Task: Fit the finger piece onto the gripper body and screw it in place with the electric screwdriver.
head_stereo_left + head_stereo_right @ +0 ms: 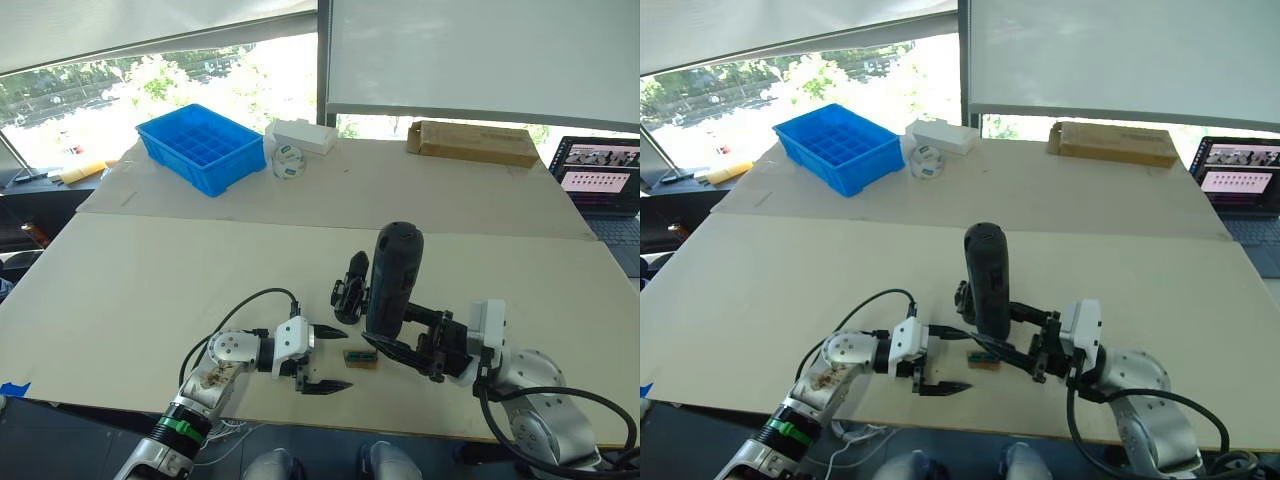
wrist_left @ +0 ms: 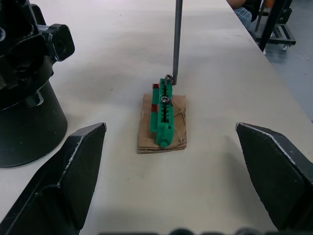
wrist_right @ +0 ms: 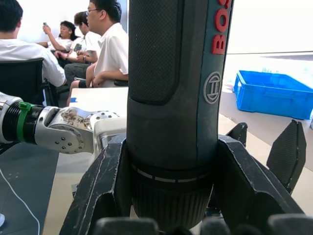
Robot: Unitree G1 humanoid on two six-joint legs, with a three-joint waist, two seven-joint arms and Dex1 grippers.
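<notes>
I am watching the right gripper (image 1: pixel 400 345) clenching its two black fingers around the lower part of the electric screwdriver (image 1: pixel 392 278), a long thick black cylinder with red lettering on its side, which is standing nearly upright over the pale beige table (image 1: pixel 150 290). In the left wrist view its thin metal bit (image 2: pixel 177 41) is coming straight down and its tip is just beside a screw head at the far end of the small green-topped brown block (image 2: pixel 163 116), which is lying flat on the table. I am seeing a second screw head further along the green strip.

The left gripper (image 1: pixel 322 359) is resting low over the near edge of the table with its black fingers (image 2: pixel 73 161) spread wide and gripping nothing; the green-topped block is sitting ahead of it, between the lines of the two fingers and apart from both.

The gripper body (image 1: pixel 352 288), a squat black cylindrical block with a pointed black part rising from it, is standing on the table just behind the screwdriver and just beside the block. I think the small black wedge of a finger piece may be the part on top of it, but I cannot tell from here.

Far across the table a blue plastic compartment tray (image 1: pixel 198 147), a white box (image 1: pixel 300 136) and a flat brown cardboard box (image 1: pixel 470 143) are lying well apart from the work
</notes>
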